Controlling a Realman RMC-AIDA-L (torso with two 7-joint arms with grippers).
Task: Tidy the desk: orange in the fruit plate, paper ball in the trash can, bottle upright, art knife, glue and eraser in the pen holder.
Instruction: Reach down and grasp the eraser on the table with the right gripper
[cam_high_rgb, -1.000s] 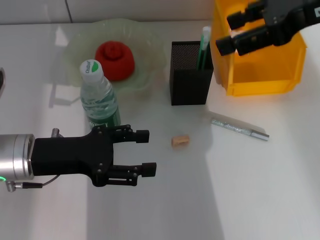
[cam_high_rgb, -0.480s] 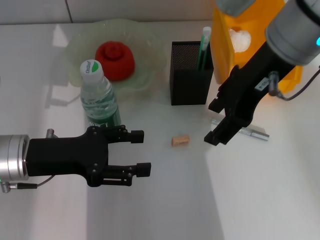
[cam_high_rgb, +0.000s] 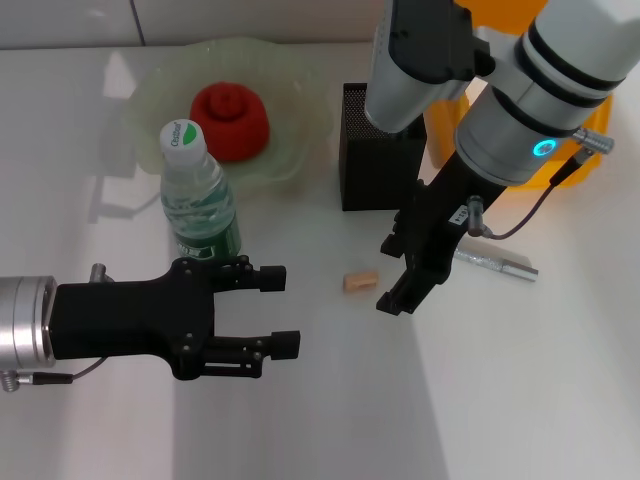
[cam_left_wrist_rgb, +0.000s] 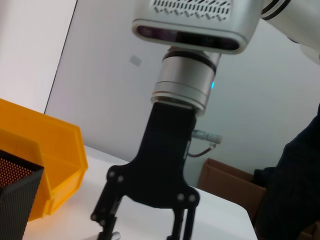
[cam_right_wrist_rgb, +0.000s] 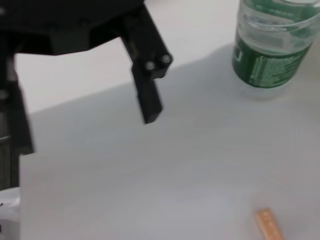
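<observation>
R gripper (cam_high_rgb: 393, 273) is where I'm working: fingers spread, nothing in them, pointing down over the table (cam_high_rgb: 520, 400). Eraser (cam_high_rgb: 361, 282) lies flat on the table just to the L of its fingertips, not touching. Art knife (cam_high_rgb: 495, 261) lies on the other side of the claw, partly hidden behind the R arm. Pen holder (cam_high_rgb: 365, 165) stands just beyond the claw, w/ the yellow bin (cam_high_rgb: 590, 150) behind the arm; can't see into either from here.

L gripper (cam_high_rgb: 278, 311) hovers low near the front edge, fingers wide apart, empty, pointing toward the R claw. Bottle (cam_high_rgb: 196, 195) stands upright, cap on, just beyond the L gripper's upper finger. Past the bottle, the fruit plate (cam_high_rgb: 300, 110) holds a red round fruit (cam_high_rgb: 230, 121).

R wrist view shows eraser (cam_right_wrist_rgb: 268, 225) and the bottle base (cam_right_wrist_rgb: 272, 52) on the table, L fingers (cam_right_wrist_rgb: 145, 95) across from me.
</observation>
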